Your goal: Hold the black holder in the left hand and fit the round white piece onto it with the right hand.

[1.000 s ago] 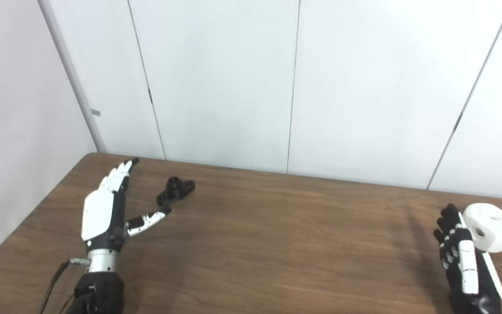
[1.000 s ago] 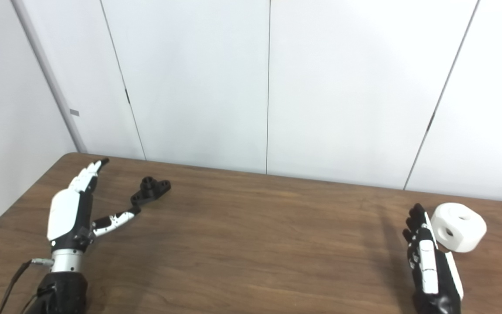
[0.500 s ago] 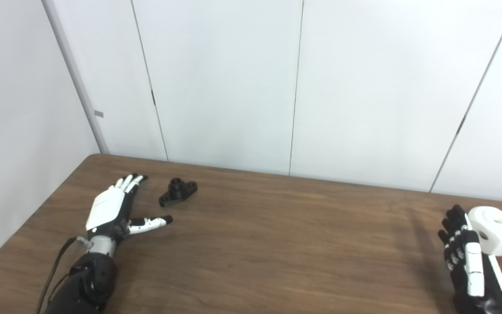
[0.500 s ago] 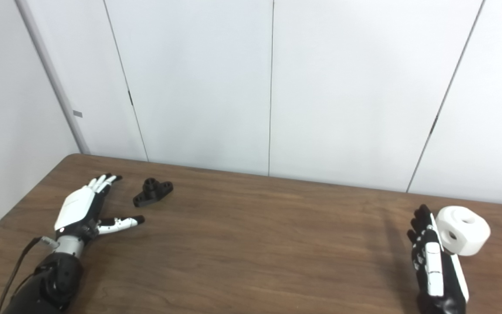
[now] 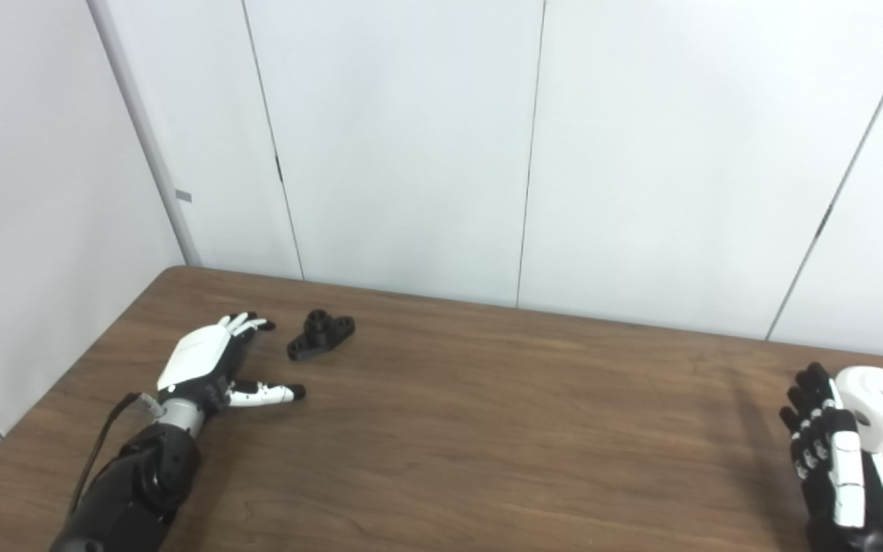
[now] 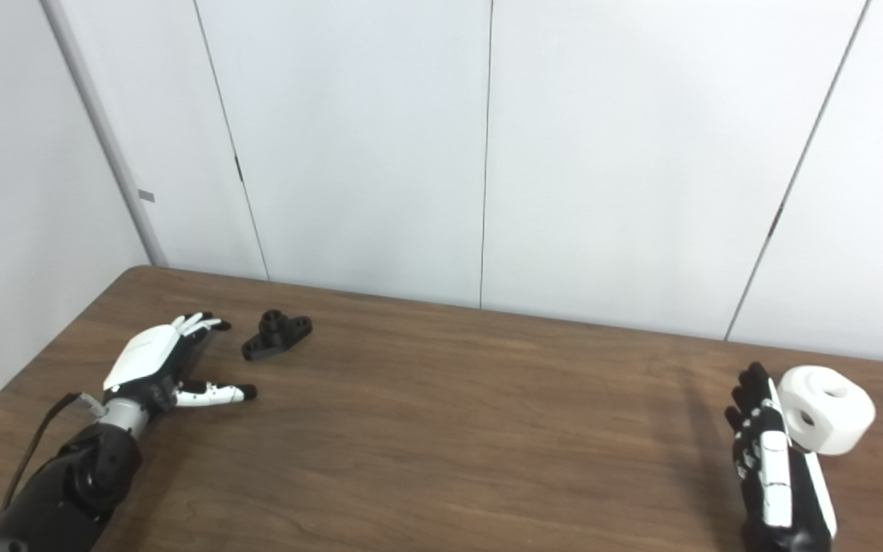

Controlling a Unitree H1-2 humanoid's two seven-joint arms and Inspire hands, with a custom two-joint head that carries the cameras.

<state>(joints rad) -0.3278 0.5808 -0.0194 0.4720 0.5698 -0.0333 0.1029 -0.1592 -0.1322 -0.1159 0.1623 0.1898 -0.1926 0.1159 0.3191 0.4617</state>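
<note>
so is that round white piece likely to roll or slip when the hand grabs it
The round white piece sits on a flat face, hole upward, so rolling looks unlikely unless tipped. Its smooth, rigid-looking sides may slip a little in the right hand.

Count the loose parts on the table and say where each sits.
2. The black holder lies at the far left, just beyond the open left hand. The round white piece sits at the right edge, beside the right hand.

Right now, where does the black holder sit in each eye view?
Left eye view: black holder lies left of centre, on the table.
Right eye view: farther left.
Shared landmark: the open left hand, just left of it, apart.
</note>
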